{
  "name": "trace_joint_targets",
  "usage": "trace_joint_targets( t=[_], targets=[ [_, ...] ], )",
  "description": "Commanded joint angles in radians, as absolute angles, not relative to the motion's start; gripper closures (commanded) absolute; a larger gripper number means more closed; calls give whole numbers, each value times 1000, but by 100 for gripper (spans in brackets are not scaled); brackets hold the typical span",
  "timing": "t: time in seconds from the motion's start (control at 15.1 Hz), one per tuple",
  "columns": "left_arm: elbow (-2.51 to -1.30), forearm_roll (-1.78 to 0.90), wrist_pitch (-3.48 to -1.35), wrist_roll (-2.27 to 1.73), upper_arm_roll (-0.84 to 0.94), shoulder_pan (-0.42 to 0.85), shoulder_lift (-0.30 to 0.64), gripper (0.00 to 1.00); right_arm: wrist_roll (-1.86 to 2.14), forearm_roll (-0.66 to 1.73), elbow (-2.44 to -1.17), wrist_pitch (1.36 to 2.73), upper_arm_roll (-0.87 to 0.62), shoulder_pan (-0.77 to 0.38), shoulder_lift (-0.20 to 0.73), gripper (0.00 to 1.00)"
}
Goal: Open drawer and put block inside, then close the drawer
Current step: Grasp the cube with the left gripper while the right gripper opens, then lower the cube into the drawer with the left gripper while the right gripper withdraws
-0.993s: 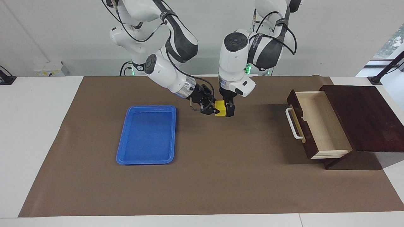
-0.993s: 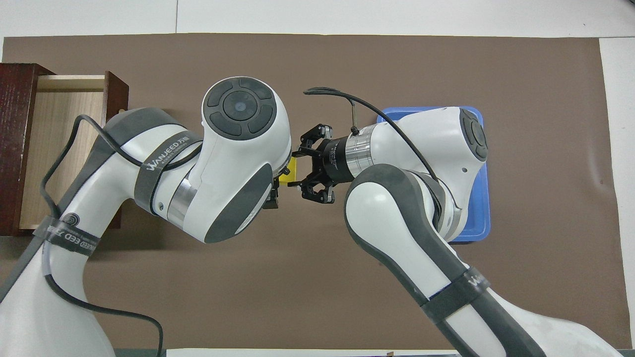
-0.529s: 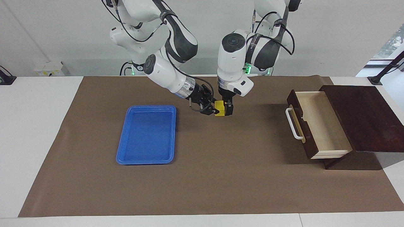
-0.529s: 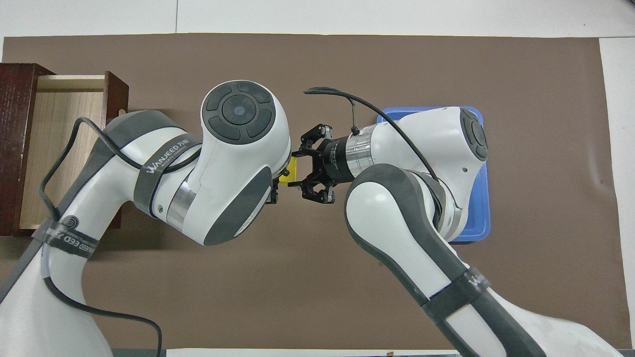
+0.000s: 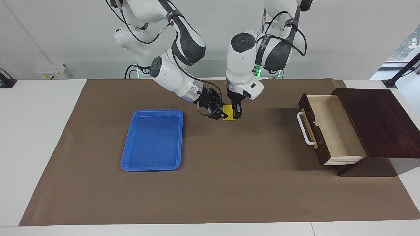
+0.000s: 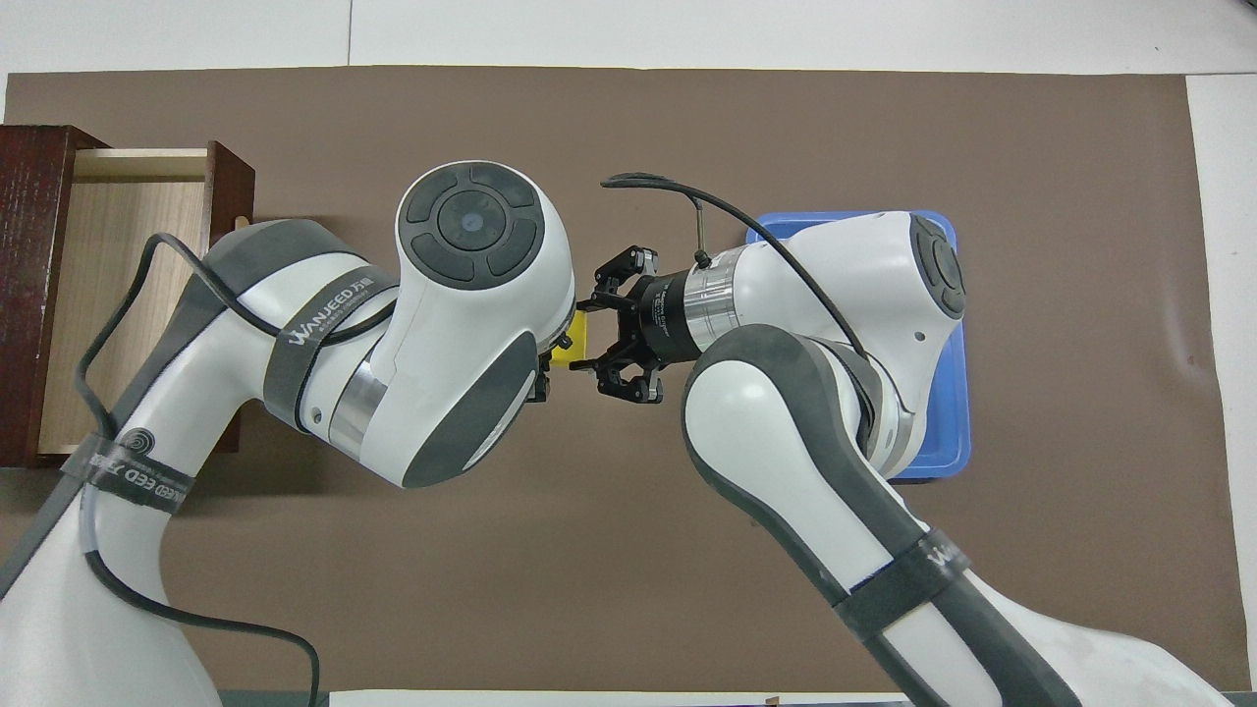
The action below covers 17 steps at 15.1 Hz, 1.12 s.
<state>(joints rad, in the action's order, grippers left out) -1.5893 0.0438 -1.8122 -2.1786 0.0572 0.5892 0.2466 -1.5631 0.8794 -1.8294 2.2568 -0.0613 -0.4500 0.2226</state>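
The small yellow block (image 5: pixel 228 116) hangs in the air above the brown mat, between the blue tray and the drawer. My right gripper (image 5: pixel 223 115) reaches in sideways from the tray's side and is shut on it. My left gripper (image 5: pixel 237 114) comes straight down and is shut on the block's other side. From overhead only a sliver of the block (image 6: pixel 570 346) shows between the two wrists. The drawer (image 5: pixel 334 131) stands pulled out at the left arm's end, with a pale interior that holds nothing and a white handle (image 5: pixel 303 129).
A flat blue tray (image 5: pixel 152 141) lies on the mat toward the right arm's end, partly covered by the right arm from overhead. The dark cabinet (image 5: pixel 377 121) holds the drawer. The brown mat (image 5: pixel 229 183) covers the table.
My left gripper's fingers have closed from wide open onto the block. The right gripper has kept its grip and neither arm has shifted much.
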Motion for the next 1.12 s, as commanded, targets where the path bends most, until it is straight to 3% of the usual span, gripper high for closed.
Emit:
trace_joint_targets(
  t=[0.0,0.46,0.79,1.06],
  targets=[
    [-1632,52,-1839,-2187,46,600,215,100,-1621,894,-1818,2264,-63,-453,216,0],
    [-1606,84,-1809,-2119,43,542,222,100,-1631,882,-1787,2209,-51,-402,216,0],
    [-1533,97,-1758,-1884,43,336,210,100,-1556,634,-1695,2016,-51,-233,212,0],
    [-1473,84,-1711,-1634,41,169,218,100,-1147,467,-1652,1858,-48,-109,212,0]
  ],
)
